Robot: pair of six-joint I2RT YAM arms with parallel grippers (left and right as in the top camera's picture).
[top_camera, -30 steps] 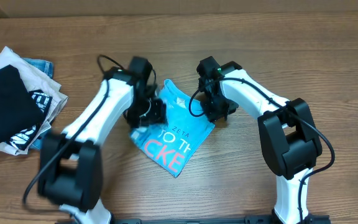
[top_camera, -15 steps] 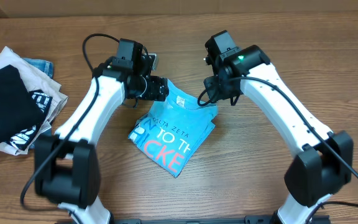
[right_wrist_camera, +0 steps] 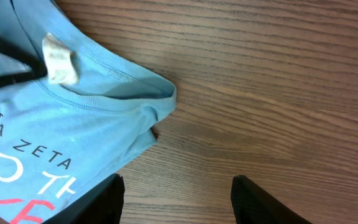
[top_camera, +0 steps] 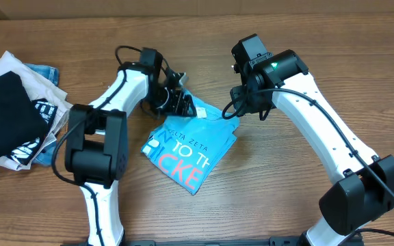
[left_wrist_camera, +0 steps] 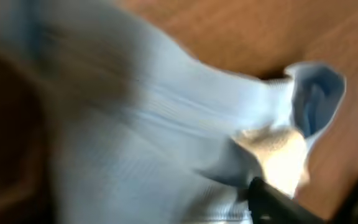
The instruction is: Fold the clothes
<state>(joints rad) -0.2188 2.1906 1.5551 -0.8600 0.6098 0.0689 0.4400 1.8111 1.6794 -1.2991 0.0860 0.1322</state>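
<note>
**A:** Blue shirt (top_camera: 187,147), mid-table, folded into a slanted block with the lettering up. Where do the jaws stand?

**B:** Left jaws are at its far-left corner, by the collar (right_wrist_camera: 104,93). That wrist view is a blur of cloth, so I cannot tell whether they grip or gape. Right jaws are partly open with nothing between them, over bare wood just beside the far-right corner.

**A:** And the step?

**B:** I'd judge it's lifting the folded shirt onto the pile. To do it well, the left jaws should close on the collar edge and pinch all the layers. The left jaws alone should then lift the shirt. Carry it to the left and lay it flat on the pile, without dragging the bottom layer.

**A:** Any room to work?

**B:** Plenty. The table (top_camera: 334,55) shows open wood toward the right and near edges. The pile (top_camera: 16,113) sits at the left edge, well apart from the shirt. I'd mind only the left arm (top_camera: 118,102) and its loose cable (top_camera: 125,53) swinging that way.
</note>
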